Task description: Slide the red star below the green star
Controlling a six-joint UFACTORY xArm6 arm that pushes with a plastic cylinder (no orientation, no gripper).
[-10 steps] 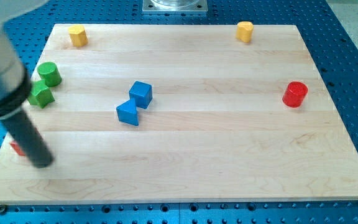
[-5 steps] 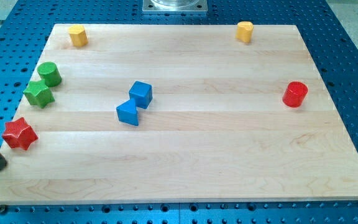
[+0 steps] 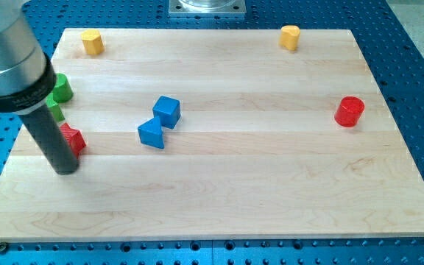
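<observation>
The red star [image 3: 74,138] lies near the board's left edge, partly hidden behind my rod. My tip [image 3: 66,169] rests on the board just below and left of it, touching or nearly touching it. The green star [image 3: 54,110] is just above the red star and is mostly hidden by the rod; only a sliver shows. A green cylinder [image 3: 62,87] sits right above the green star, also partly covered.
A blue cube [image 3: 167,110] and a blue triangular block [image 3: 151,133] sit together at mid-board. A red cylinder [image 3: 350,111] is at the right. Two yellow blocks sit along the top edge, one at the left [image 3: 91,42] and one at the right [image 3: 290,37].
My rod swung off the board's left edge and has come back in. The red star has moved right and up, from the left edge to just below the green star.
</observation>
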